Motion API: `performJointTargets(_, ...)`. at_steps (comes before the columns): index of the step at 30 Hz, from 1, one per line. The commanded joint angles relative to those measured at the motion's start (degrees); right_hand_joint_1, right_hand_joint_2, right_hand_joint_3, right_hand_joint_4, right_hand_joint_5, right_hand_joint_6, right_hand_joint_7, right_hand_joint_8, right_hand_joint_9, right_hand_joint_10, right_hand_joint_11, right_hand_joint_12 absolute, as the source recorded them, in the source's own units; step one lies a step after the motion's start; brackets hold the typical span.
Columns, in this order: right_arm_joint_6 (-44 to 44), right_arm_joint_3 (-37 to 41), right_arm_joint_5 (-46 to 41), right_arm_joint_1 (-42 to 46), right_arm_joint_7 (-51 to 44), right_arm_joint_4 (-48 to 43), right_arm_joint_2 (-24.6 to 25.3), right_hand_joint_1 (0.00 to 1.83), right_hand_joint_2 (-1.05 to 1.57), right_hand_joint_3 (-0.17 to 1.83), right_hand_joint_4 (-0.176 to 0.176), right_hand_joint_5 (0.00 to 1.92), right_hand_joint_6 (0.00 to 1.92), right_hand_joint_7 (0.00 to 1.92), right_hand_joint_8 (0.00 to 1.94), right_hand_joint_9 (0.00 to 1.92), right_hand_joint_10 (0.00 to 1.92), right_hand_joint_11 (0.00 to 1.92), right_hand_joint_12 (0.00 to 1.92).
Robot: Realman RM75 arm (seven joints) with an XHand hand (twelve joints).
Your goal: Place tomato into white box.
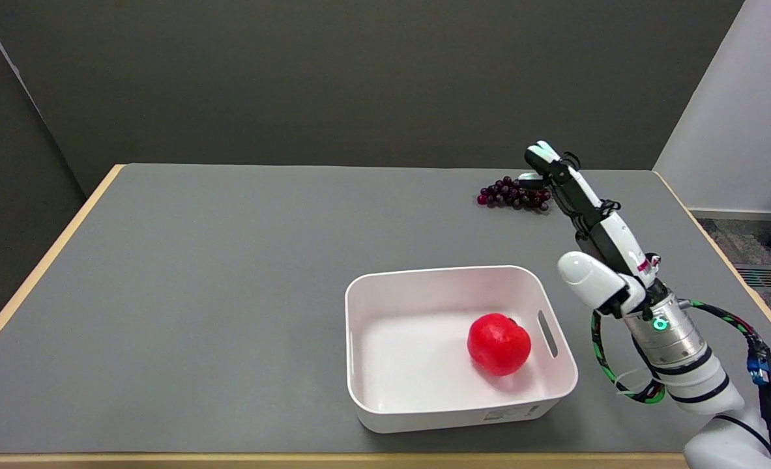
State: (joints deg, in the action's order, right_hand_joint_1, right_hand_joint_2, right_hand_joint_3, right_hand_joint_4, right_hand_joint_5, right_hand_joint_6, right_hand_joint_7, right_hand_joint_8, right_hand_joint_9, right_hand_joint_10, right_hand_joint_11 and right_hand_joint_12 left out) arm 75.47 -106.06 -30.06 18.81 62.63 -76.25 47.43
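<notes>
The red tomato point(498, 344) lies inside the white box point(385, 400), toward its right side near the handle slot. My right hand point(587, 228) is raised to the right of the box, clear of its rim. Its fingers are stretched out straight toward the back of the table and hold nothing. The thumb sticks out to the left above the box's right edge.
A bunch of dark red grapes point(512, 193) lies at the back right of the grey table point(196, 280), just behind my fingertips. The table's wooden edge runs along the left and right sides. A white wall stands at the right.
</notes>
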Motion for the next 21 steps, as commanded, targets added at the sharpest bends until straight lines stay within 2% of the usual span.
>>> performJointTargets(1,3.1,0.0,-0.6,0.0,2.2,1.8,-0.1,0.16,0.49,0.89,0.064,0.06,0.29,0.00,0.11,0.00,0.13,0.00,0.98)
performJointTargets(8,3.1,1.6,-2.6,-1.7,2.2,0.3,-0.4,0.14,0.48,0.88,0.062,0.05,0.30,0.00,0.14,0.00,0.19,0.00,1.00)
performJointTargets(12,3.2,5.4,-4.8,-2.2,2.2,-1.9,-0.5,0.14,0.49,0.87,0.065,0.06,0.33,0.04,0.15,0.00,0.25,0.00,1.02)
performJointTargets(14,2.9,6.9,-6.1,-2.2,2.2,-2.9,-0.5,0.21,0.52,0.96,0.068,0.08,0.35,0.10,0.06,0.03,0.15,0.00,0.94)
performJointTargets(17,2.0,8.5,-8.2,-2.0,2.2,-3.8,-0.5,0.12,0.48,0.89,0.065,0.07,0.38,0.06,0.20,0.00,0.27,0.00,0.96)
performJointTargets(21,-0.6,9.3,-10.8,-1.7,1.8,-4.6,-0.5,0.11,0.50,0.89,0.065,0.11,0.41,0.06,0.26,0.00,0.26,0.00,0.89)
